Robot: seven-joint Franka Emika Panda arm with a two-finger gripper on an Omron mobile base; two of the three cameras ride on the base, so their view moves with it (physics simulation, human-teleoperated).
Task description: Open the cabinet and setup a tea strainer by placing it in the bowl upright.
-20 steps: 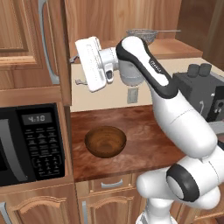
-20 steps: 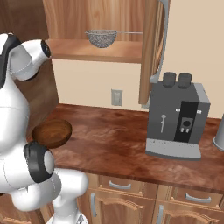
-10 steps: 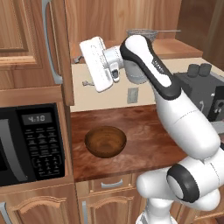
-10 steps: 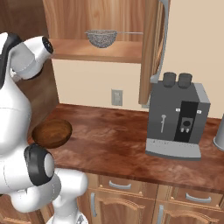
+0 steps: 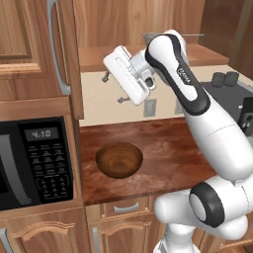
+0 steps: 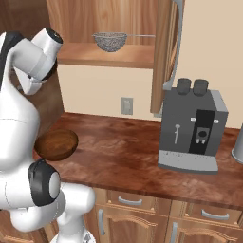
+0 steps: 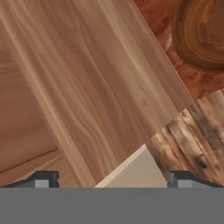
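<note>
Over the last second your claw (image 5: 112,89) has swung right and slightly down, clear of the open left door's edge, and its fingers have spread further. They now stand wide apart and hold nothing; the two dark tips in the hand view sit far apart with only wood grain and a corner of the bowl (image 7: 202,36) beyond them. The hand points left and down toward the door, not at the shelf.

Both doors of the cabinet (image 5: 63,54) are swung out, so the opening looks done and, as I read it, you are turning to the pickup. The tea strainer (image 6: 110,41) rests upright on the cabinet shelf, near its front edge and toward the right door, its thin handle pointing at that door. In the left base view it is mostly hidden behind the arm's upper joint.

To do this well, turn the wrist so the fingers face into the cabinet, keep them spread, and come level with the strainer's rim. Grip the rim rather than the wire handle, so it stays upright when lowered.

The bowl sits on the counter (image 5: 163,148), near its left front corner, just beside the microwave (image 5: 34,163).
</note>
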